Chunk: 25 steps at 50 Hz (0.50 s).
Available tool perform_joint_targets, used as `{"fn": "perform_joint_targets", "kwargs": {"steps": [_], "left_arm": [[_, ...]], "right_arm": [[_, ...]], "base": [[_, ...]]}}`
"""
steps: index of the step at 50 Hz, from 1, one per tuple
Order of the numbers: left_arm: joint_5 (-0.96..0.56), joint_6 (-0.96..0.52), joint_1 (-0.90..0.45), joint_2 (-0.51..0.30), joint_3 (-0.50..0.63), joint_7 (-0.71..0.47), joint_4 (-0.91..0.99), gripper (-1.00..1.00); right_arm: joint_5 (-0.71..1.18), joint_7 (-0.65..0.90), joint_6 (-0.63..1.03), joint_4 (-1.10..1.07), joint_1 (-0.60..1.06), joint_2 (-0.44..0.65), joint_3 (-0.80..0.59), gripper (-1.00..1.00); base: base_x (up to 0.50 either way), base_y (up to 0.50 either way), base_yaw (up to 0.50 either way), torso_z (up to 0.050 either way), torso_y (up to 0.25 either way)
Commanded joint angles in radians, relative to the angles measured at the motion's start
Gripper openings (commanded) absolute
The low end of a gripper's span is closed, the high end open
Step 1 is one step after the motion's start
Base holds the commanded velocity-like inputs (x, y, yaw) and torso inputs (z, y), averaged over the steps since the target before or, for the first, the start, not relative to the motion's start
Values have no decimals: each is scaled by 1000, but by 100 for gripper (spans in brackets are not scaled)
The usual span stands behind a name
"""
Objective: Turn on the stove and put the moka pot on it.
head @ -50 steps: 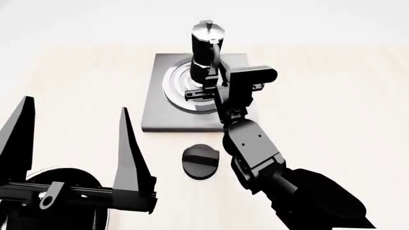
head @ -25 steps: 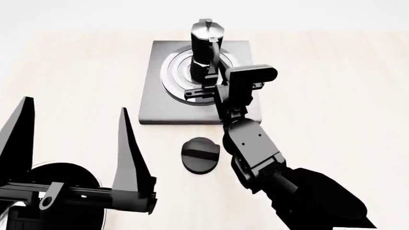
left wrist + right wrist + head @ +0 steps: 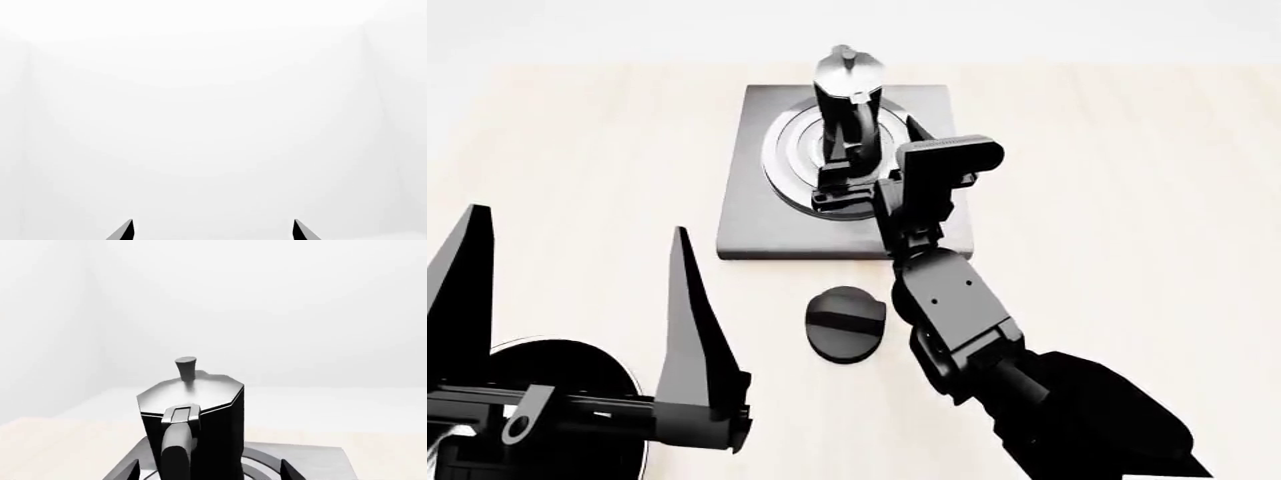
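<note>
Moka pot (image 3: 849,100) standing on the stove (image 3: 747,215) rings.
Faceted black body, shiny silver lid with knob; right gripper (image 3: 857,190) open near its handle. Flat grey plate, raised concentric rings; round black knob (image 3: 845,323) lies separately on the pale wood-grain surface (image 3: 1121,180). Left gripper (image 3: 574,300) spread wide, empty.

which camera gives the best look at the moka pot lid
The right wrist view: the moka pot stands low in the frame, its silver lid, knob and handle seen from close behind. The head view shows it small on the stove. The left wrist view shows none of it.
</note>
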Motion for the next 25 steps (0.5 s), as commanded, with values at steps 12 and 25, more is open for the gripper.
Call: {"fn": "perform_joint_targets", "kwargs": {"steps": [12,25], "left_arm": [[-4,-6,-14,-4,7,-8,-1,100],[-24,-41,-66,-7,-6,-8,-16,100]], "right_arm": [[8,-30,-22,17,1,-2,4,100],[-33,16,-163,-97,44,48,0,100]], "base": [[0,0,0,0,0],[0,0,0,0,0]]}}
